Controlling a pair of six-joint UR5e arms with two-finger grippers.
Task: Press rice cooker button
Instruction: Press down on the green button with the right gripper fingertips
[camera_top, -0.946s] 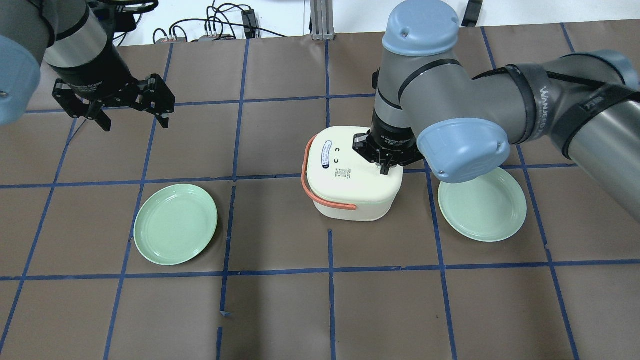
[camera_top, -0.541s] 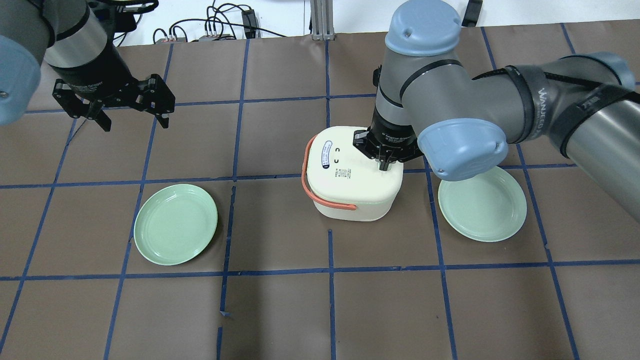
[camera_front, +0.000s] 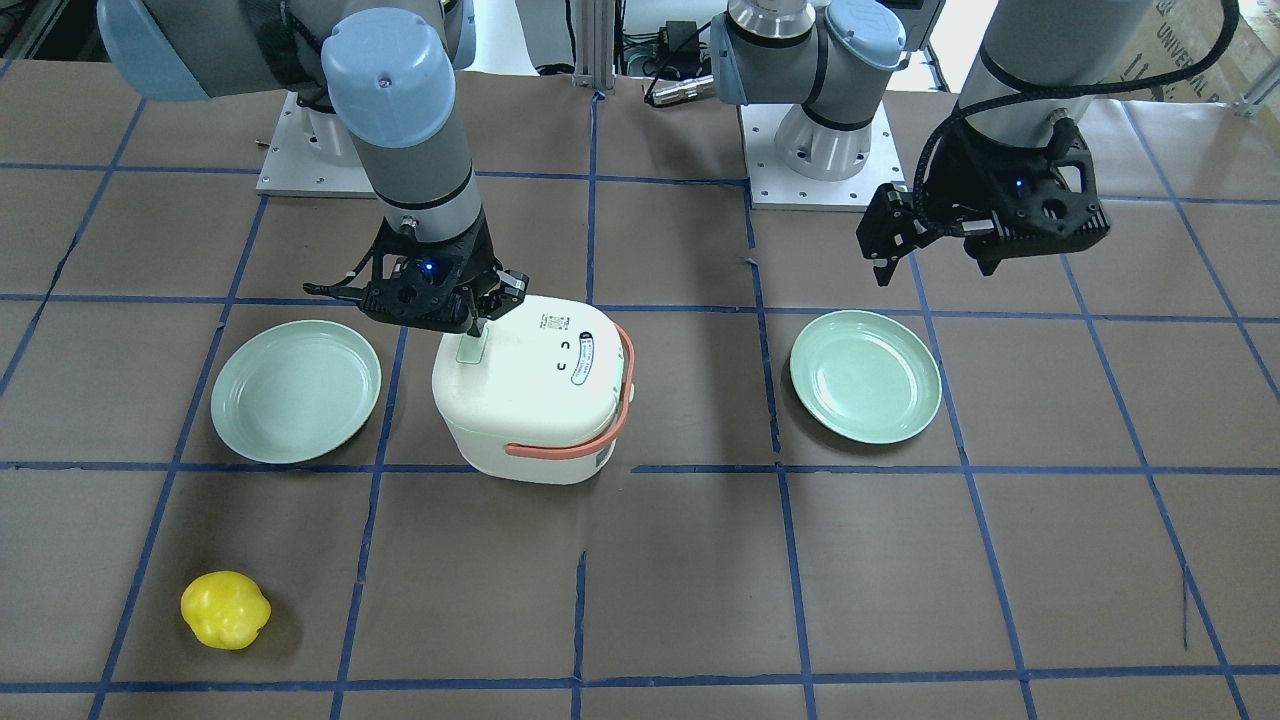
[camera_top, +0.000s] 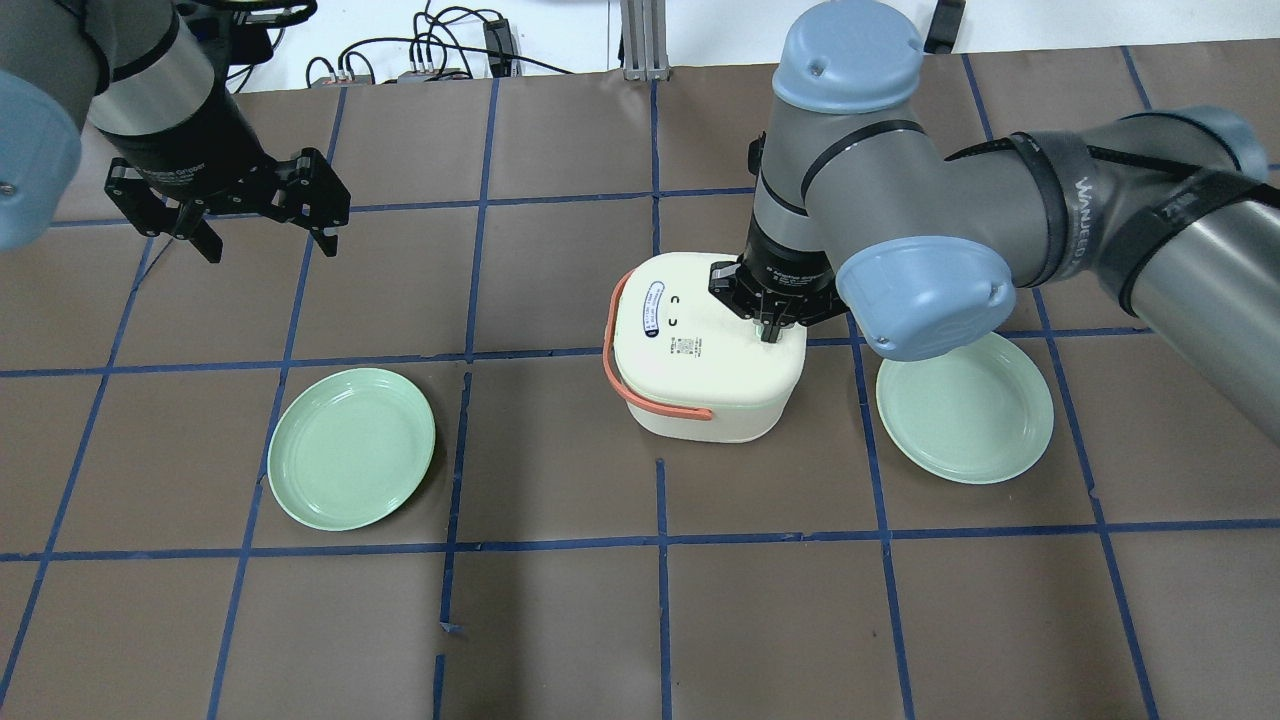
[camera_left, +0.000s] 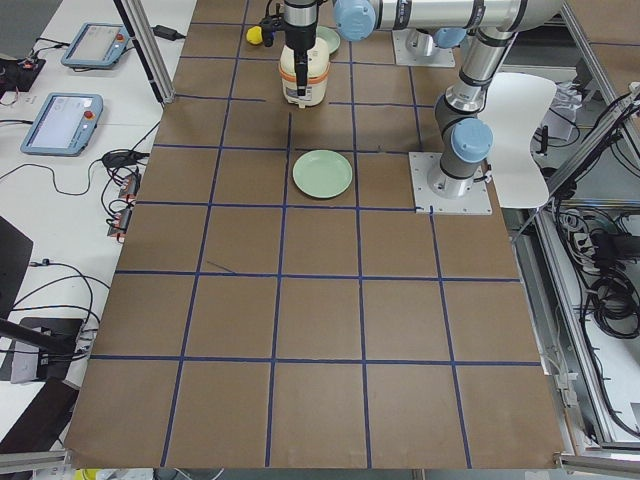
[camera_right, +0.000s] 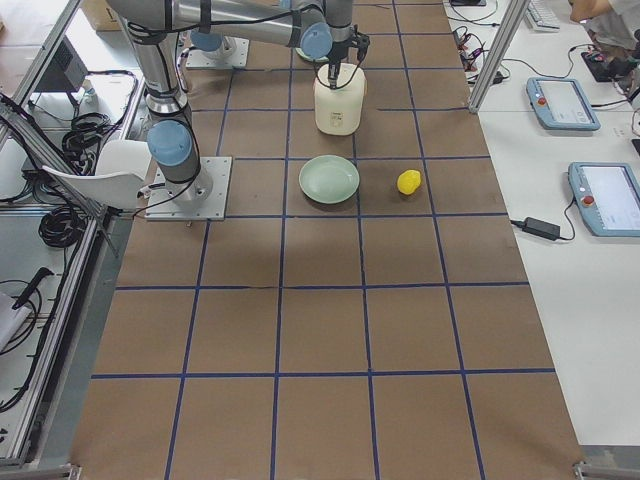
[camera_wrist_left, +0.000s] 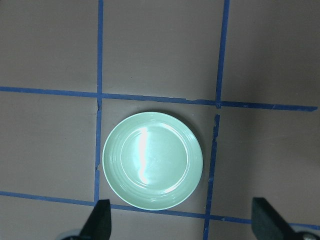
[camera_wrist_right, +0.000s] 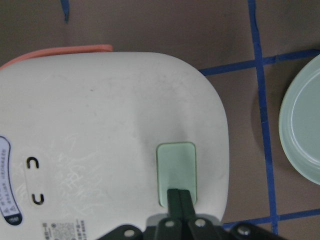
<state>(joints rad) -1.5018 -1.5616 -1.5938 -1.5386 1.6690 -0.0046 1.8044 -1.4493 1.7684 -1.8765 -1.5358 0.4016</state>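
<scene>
Rice cooker button (camera_wrist_right: 176, 172), a pale green tab at lower centre of the right wrist view, has the right gripper (camera_wrist_right: 180, 194), fingers pinched together, on its lower end, so the press seems in hand and next needs a straight downward push.

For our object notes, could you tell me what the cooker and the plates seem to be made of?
Cooker: probably plastic, cream, satin; its top shows fine scuffs and soft moulded corners. Plates: plastic or melamine perhaps, possibly glazed ceramic; pale green, glossy, with a bright glare streak.
</scene>
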